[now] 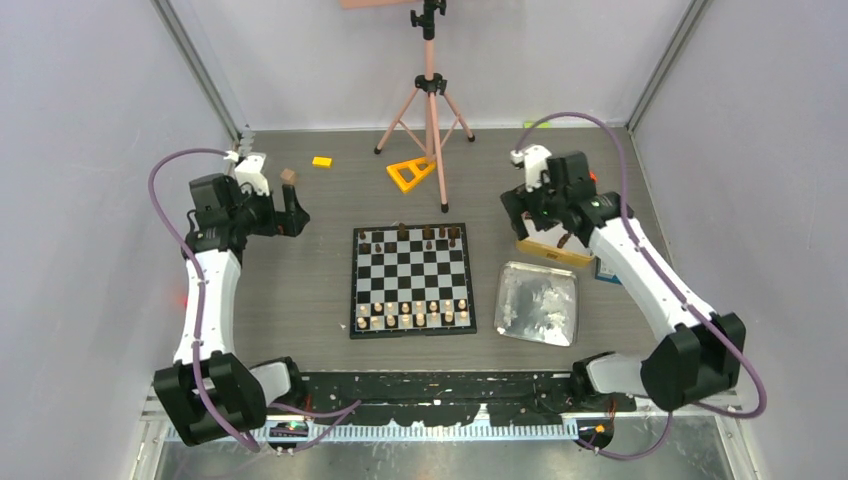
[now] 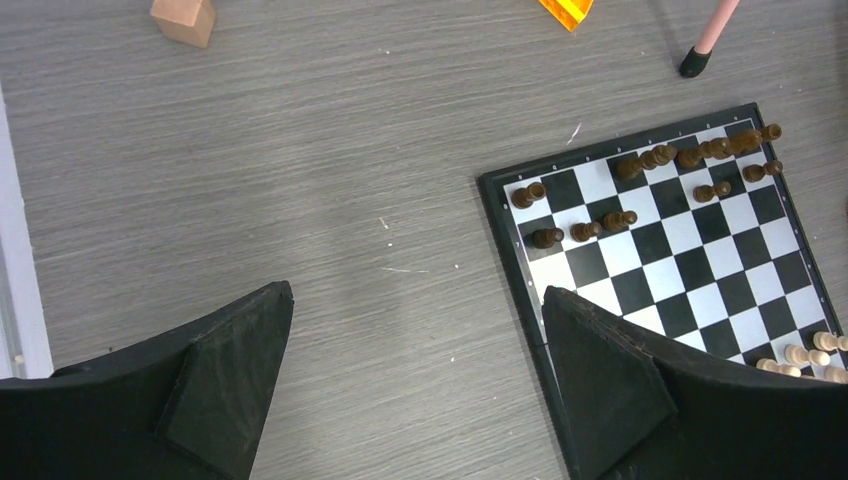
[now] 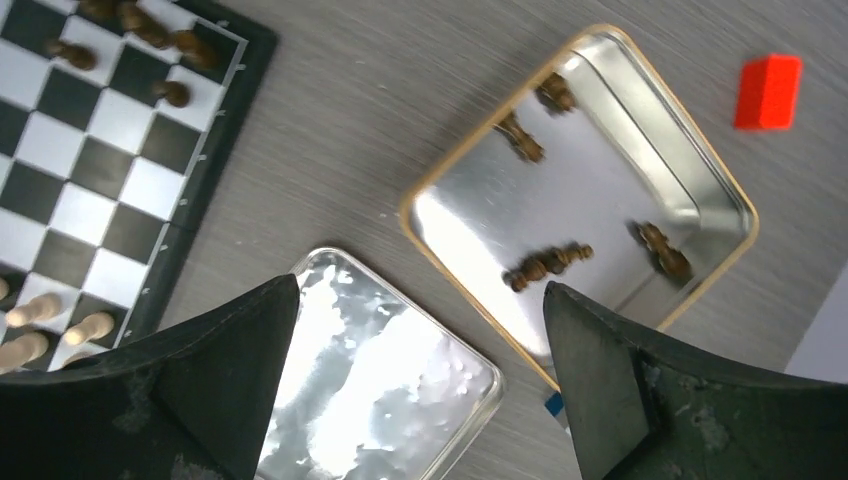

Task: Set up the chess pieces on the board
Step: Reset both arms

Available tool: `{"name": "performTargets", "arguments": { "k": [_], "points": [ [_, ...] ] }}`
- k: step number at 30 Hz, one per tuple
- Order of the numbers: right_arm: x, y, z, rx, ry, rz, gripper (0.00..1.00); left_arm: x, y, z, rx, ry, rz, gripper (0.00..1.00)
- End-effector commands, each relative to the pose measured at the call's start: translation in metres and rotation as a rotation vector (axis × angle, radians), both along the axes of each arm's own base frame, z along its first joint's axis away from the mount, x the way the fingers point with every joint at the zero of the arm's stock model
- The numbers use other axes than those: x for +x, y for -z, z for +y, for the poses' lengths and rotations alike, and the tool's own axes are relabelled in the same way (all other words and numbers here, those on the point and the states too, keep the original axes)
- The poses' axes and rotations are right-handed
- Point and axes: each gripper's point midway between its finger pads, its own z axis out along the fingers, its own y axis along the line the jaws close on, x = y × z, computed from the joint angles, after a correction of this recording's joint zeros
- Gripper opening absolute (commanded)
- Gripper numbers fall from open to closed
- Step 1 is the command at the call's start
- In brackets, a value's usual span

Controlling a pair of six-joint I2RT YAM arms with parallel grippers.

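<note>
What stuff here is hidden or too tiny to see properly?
Top view: the gold-rimmed tin is mostly under the right gripper, so its contents are hidden.
Top view: the chess pieces are too small to tell which kind.
Left wrist view: the board runs off the edge; a finger of the left gripper covers one corner.

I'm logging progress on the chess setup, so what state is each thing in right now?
Left gripper: open, holding nothing.
Right gripper: open, holding nothing.
Chessboard: flat, partly set up.
Light pieces: standing on the two near rows.
Dark pieces on board: standing on far rows, gaps left.
Gold-rimmed tin: open, four dark pieces lying inside.
Silver tray: open side up, no pieces seen.
</note>
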Motion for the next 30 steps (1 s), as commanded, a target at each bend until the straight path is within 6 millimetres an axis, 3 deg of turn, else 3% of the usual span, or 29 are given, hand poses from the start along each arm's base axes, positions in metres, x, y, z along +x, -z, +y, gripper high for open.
{"name": "performTargets", "arguments": {
  "k": [1,4,11,16,20,23,30],
  "points": [
    [0.02,-0.032,-0.038,0.136,0.222,-0.199,0.99,0.006,-0.021,0.002,0.033,0.004,-0.129,1.0],
    [0.016,-0.026,-0.082,0.164,0.417,-0.226,1.0,0.0,-0.02,0.003,0.043,-0.006,-0.138,1.0],
    [-0.003,-0.018,-0.134,0.204,0.609,-0.191,1.0,-0.012,-0.028,-0.012,-0.007,0.032,-0.206,1.0],
    [-0.017,-0.025,-0.146,0.179,0.657,-0.212,1.0,-0.017,-0.042,-0.014,0.02,0.042,-0.258,1.0],
    [-0.031,-0.034,-0.143,0.217,0.66,-0.258,1.0,-0.028,-0.051,-0.011,0.068,0.032,-0.275,1.0],
    [-0.036,-0.025,-0.138,0.241,0.653,-0.255,1.0,-0.035,-0.041,-0.009,0.071,0.006,-0.272,1.0],
    [-0.041,-0.039,-0.133,0.253,0.607,-0.291,1.0,-0.036,-0.031,-0.005,0.089,-0.01,-0.28,1.0]
  ]
}}
